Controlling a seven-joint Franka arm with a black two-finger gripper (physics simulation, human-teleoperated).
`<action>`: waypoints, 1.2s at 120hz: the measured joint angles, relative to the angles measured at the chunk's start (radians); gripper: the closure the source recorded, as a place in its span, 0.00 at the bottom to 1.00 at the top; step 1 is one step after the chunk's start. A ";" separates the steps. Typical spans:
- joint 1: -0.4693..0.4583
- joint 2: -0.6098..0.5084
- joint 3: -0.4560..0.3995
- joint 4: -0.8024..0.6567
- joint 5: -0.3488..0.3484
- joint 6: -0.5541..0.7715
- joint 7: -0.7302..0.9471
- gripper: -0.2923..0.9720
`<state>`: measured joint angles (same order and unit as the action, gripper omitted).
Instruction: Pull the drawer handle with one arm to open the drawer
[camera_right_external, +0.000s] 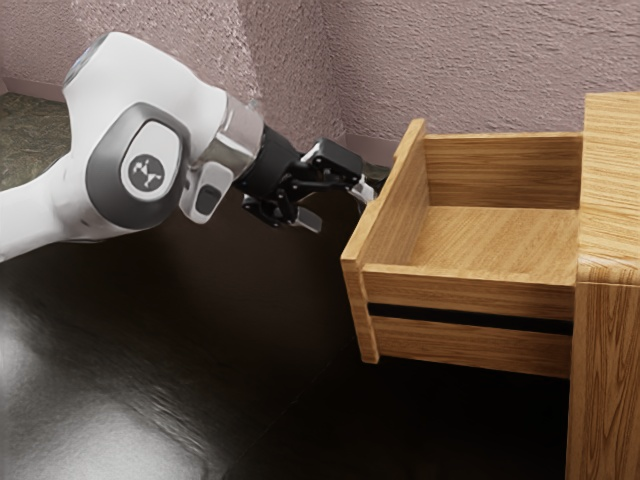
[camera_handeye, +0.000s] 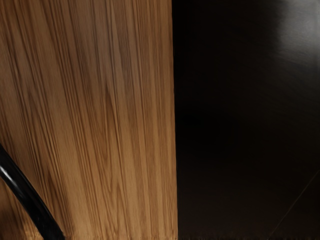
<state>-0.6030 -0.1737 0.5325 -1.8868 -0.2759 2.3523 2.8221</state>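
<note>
The wooden drawer (camera_right_external: 470, 250) stands pulled far out of its cabinet (camera_right_external: 610, 300), its inside bare. My black gripper (camera_right_external: 376, 187) reaches the outer face of the drawer front (camera_right_external: 385, 215) near its upper half, on the side turned away from the exterior camera, so the contact there is hidden. In the wrist view the drawer front (camera_handeye: 90, 115) is very close, and a black bar, the handle (camera_handeye: 25, 197), crosses it just under my hand.
A dark glossy floor (camera_right_external: 150, 380) spreads below the arm and the drawer. A rough pinkish wall (camera_right_external: 450, 60) stands behind.
</note>
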 joint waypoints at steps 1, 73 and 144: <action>-0.004 -0.001 0.001 0.000 0.010 0.000 -0.002 0.23; -0.024 -0.129 0.028 0.270 0.275 -0.374 -0.232 0.23; 0.439 -0.121 -0.275 0.406 0.488 -1.007 -1.147 0.23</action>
<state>-0.1642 -0.2949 0.2574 -1.4807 0.2119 1.3449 1.6753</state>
